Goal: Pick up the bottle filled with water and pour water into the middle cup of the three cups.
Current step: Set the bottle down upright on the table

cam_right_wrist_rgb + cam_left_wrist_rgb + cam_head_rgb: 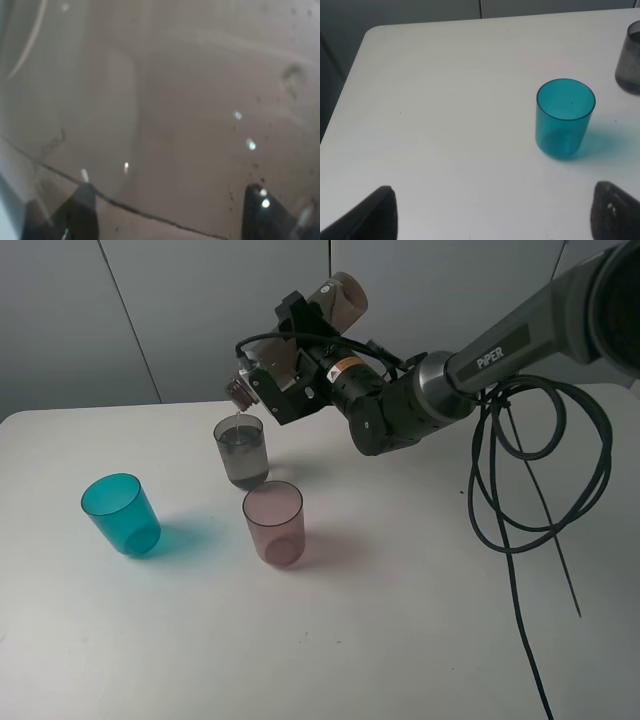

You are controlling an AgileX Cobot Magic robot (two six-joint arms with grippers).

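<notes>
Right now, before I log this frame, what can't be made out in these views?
Water level in the bottle: in exterior high the right hand covers its midsection, and right wrist shows only a blurred bottle wall.
Fill level of the middle cup: too small in exterior high, and cut off by the frame edge in left wrist.
The left hand: only two fingertips show in left wrist, and it is absent from exterior high.

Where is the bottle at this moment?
In the exterior high view, the bottle is in the air, held tilted by the right end effector, with its neck just above the rim of the smoky grey middle cup.
</notes>
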